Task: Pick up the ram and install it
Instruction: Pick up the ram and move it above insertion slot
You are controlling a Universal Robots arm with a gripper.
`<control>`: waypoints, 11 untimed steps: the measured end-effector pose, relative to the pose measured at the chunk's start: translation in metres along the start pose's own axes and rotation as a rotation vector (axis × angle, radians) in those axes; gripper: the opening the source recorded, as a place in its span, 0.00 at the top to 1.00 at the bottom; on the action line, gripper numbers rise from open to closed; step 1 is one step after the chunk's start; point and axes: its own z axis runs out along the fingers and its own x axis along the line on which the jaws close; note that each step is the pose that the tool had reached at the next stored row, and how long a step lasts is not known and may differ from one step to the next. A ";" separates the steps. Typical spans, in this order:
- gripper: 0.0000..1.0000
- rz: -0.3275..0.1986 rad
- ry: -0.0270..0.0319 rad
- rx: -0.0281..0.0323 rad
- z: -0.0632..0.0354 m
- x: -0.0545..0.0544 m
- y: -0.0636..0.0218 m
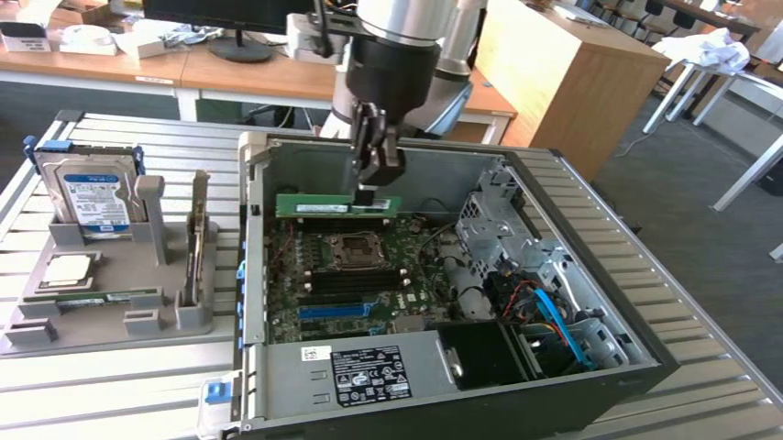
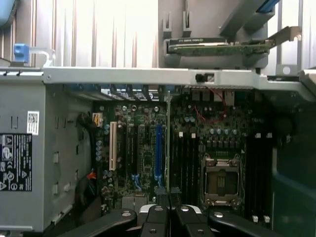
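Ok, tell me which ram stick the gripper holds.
The ram above the open case, pinched by the gripper; the other stick lies in the grey rack.

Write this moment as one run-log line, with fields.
gripper: shut on ram | ram: held level above motherboard inside open case | install: ram not yet seated

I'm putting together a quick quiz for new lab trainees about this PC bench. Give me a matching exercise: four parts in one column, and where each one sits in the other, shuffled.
Things:
1. ram
2. hard drive
3. processor chip
4. CPU socket

Places:
A. lying flat on the grey holder
B. mounted on the motherboard
C. clamped in the jaws above the motherboard
D. standing upright in the grey holder

Pairs: 1-C, 2-D, 3-A, 4-B.
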 end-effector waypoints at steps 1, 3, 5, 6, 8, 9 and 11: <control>0.88 0.000 0.0000 0.0000 0.0000 0.000 -0.0031; 0.88 0.000 0.0000 0.0000 -0.0001 0.000 -0.0086; 0.88 0.000 -0.0001 0.0000 -0.0001 0.000 -0.0142; 0.88 0.000 0.0000 0.0000 -0.0002 0.000 -0.0167; 0.88 0.000 -0.0001 0.0000 -0.0002 0.000 -0.0221; 0.88 0.000 0.0000 0.0000 -0.0002 0.000 -0.0248; 0.88 0.000 0.0000 0.0000 -0.0003 0.000 -0.0302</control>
